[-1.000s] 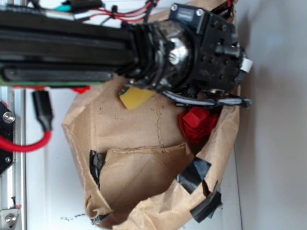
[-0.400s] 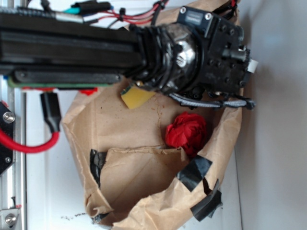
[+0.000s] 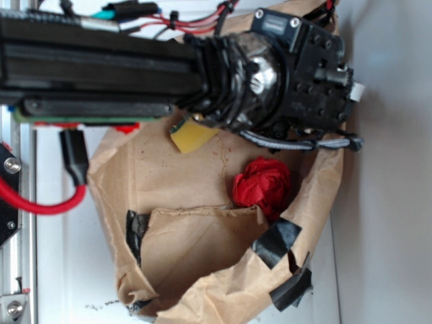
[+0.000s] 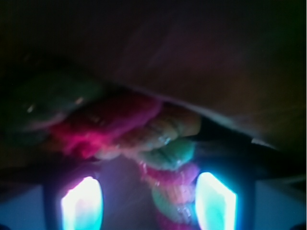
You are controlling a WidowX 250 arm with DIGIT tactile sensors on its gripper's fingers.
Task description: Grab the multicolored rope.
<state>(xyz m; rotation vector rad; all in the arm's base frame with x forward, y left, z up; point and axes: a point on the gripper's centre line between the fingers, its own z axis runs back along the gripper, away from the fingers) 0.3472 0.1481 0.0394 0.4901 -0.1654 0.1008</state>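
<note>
Both pincer [image 4: 148, 201] fingers [image 4: 81, 203] flank the multicolored rope [image 4: 144, 139].

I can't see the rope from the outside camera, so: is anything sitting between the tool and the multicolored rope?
Nothing visible does. In the wrist view the multicolored rope runs straight down into the gap of the tool, with no other object between them. The red cloth ball lies apart in the paper bag.
</note>
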